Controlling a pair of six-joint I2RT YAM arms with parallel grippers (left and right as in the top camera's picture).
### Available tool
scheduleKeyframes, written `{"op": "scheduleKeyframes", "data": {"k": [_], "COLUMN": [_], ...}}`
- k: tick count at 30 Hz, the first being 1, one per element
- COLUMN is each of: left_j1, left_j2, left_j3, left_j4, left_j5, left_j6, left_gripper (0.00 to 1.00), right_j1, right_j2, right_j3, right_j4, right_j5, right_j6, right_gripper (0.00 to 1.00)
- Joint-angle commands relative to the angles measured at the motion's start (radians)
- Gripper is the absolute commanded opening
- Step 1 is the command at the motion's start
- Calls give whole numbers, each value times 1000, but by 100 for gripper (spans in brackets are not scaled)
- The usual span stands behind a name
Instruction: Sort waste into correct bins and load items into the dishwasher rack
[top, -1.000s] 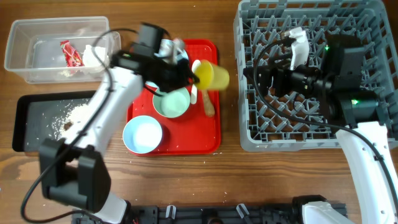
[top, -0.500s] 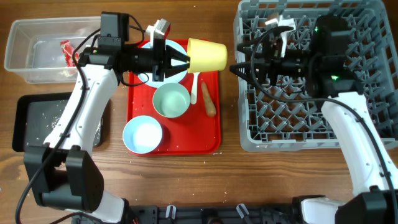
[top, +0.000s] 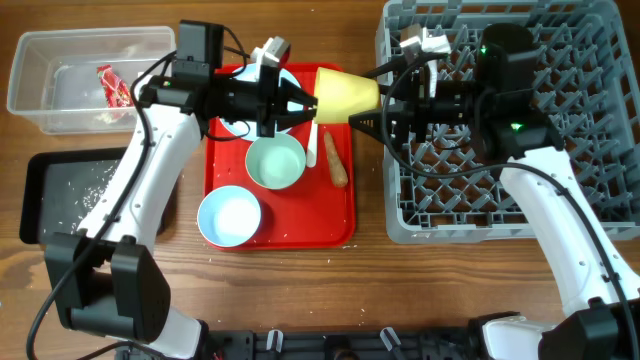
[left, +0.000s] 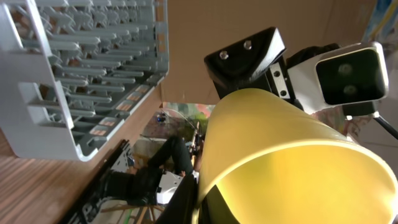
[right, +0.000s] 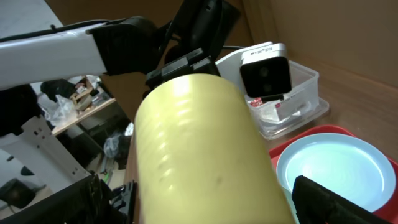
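My left gripper (top: 303, 103) is shut on the rim of the small yellow cup (top: 347, 95) and holds it on its side in the air over the right edge of the red serving tray (top: 340, 232). My right gripper (top: 385, 108) is open, with its fingers on either side of the cup's base (right: 199, 143). The grey dishwasher rack (top: 500, 205) is at the right. On the serving tray are the mint green bowl (top: 275, 162), pale blue bowl (top: 230, 217), pale blue plate (right: 339, 171), white spoon (top: 312, 146) and brown food stick (top: 338, 166).
The clear tub (top: 60, 85) at the far left holds the red wrapper (top: 112, 85) and white tissue. The black tray (top: 55, 205) below it holds rice grains (top: 95, 185). The rack's near wall (left: 81, 74) shows in the left wrist view.
My left arm has lifted the cup higher. My right gripper has moved left from above the rack and now straddles the cup's base.
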Motion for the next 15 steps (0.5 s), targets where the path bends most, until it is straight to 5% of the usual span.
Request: {"op": "scheduleKeyframes", "data": {"k": [1,8,15], "left_j1": [-14,-14,-14], "left_j2": [-18,-18,-18], "left_j3": [9,9,9], "left_j4": [1,1,2], "left_j5": [33,33,22], "left_j6": [-27,-27,-27], "left_gripper": [4,4,4], "right_j1": [7,7,7], "right_j2": [13,15,15], "right_j3": [14,14,14], "right_j4": [6,5,5], "right_j5": [33,25,-24], "right_j6": [-4,-4,-4], "right_gripper": [93,68,58]}}
